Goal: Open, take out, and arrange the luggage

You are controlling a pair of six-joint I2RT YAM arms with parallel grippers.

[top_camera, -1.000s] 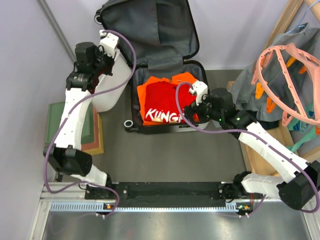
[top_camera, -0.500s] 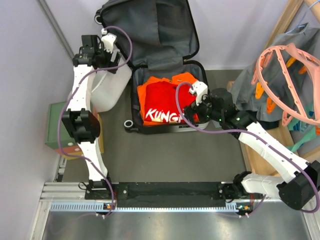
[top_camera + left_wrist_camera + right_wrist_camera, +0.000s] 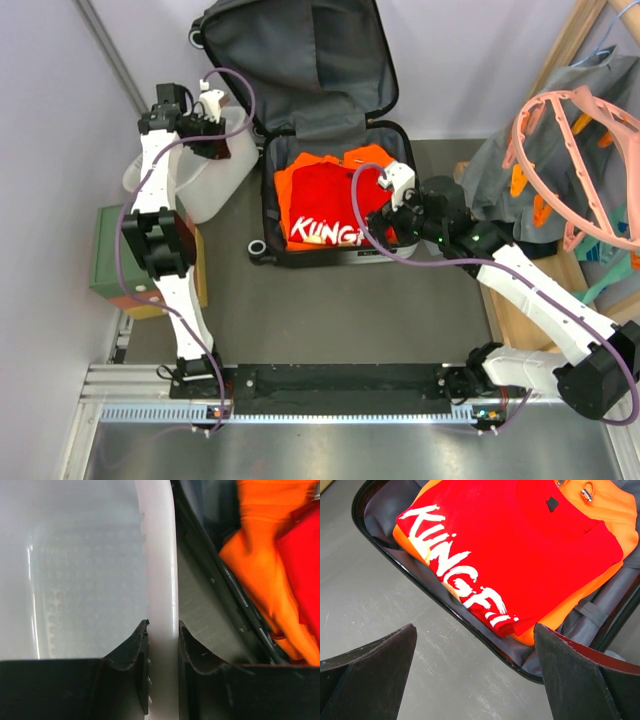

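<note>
At desk centre, luggage lies open: grey lining, red shirt over orange garments. Left tool clamps white basket rim; right tool stands open.

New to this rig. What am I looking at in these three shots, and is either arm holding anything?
Two robot arms are bolted at the near edge of a table. One picture looks down from above; the other two come from a camera on each wrist. An open suitcase sits on the table with a red shirt on orange clothes inside. The left hand pinches the rim of a white basket beside the suitcase. The right hand hangs open over the shirt, holding nothing.
</note>
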